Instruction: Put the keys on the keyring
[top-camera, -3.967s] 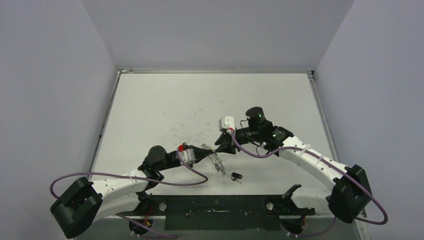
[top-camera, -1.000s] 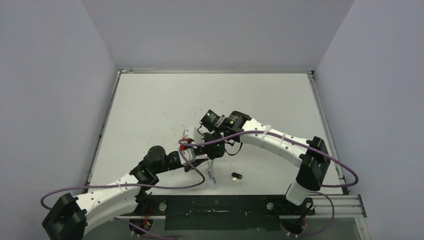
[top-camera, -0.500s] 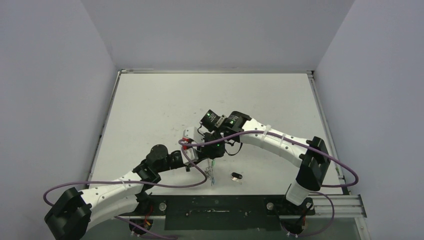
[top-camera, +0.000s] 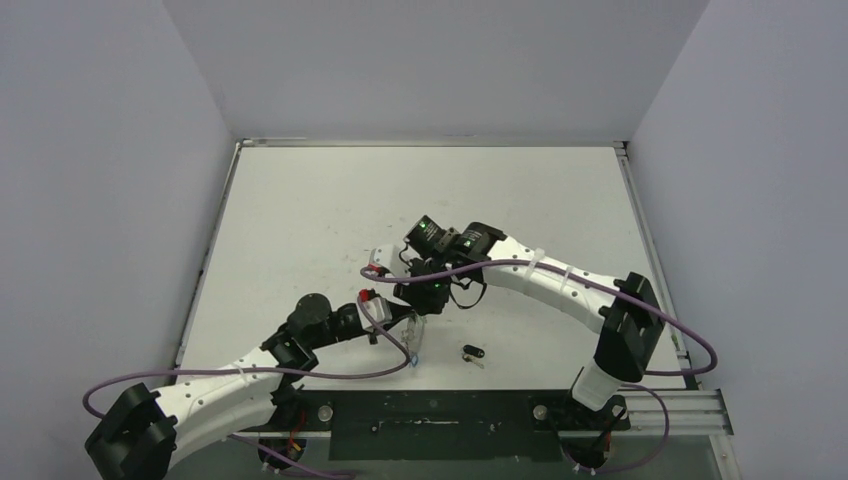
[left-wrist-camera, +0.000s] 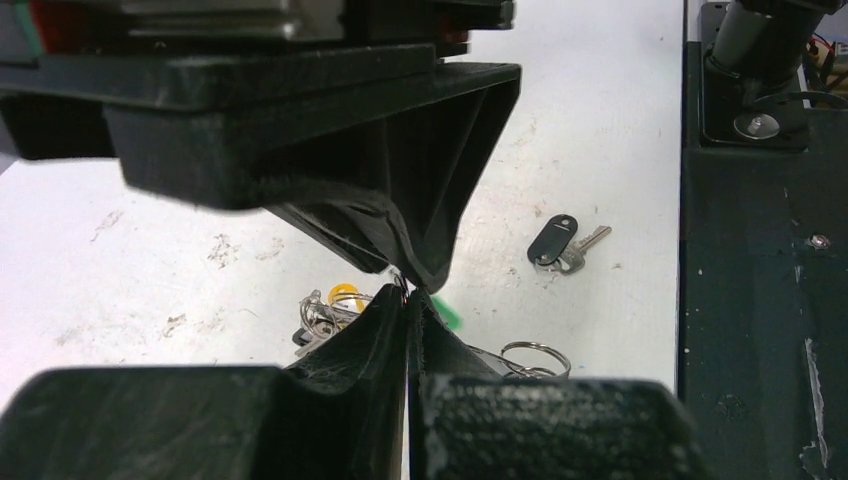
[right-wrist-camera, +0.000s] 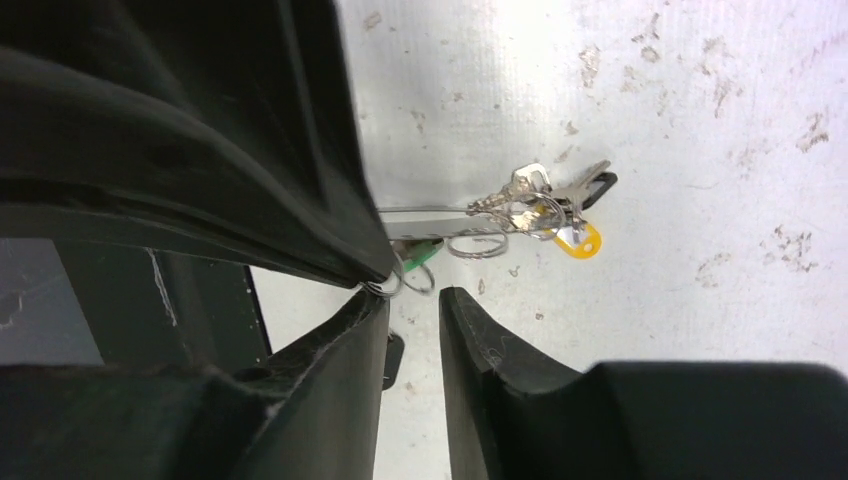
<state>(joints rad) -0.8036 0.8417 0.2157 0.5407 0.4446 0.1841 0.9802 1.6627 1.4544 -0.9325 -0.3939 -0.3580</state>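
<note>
The keyring (left-wrist-camera: 399, 284) shows only as a thin arc of wire at the tips of my left end effector (left-wrist-camera: 407, 298), which is fully closed and, as far as I can judge, pinching that wire. A bunch of keys (right-wrist-camera: 530, 205) with a yellow tag (right-wrist-camera: 578, 239) hangs just below the grip, low over the table (top-camera: 300, 220), and a green tag (left-wrist-camera: 447, 315) sits close to the fingertips. I cannot tell which of these are properly threaded on the wire.

My right end effector (right-wrist-camera: 413, 297) is nose to nose with the left one. Its fingers stand a narrow gap apart with nothing between them.

One black key (left-wrist-camera: 553, 241) lies alone on the table, well apart from the bunch, toward the arm bases.

I read this as a handover: the left holds the ring and the right is free. Next I'd close the right on the keys and ring at the left's fingertips.
</note>
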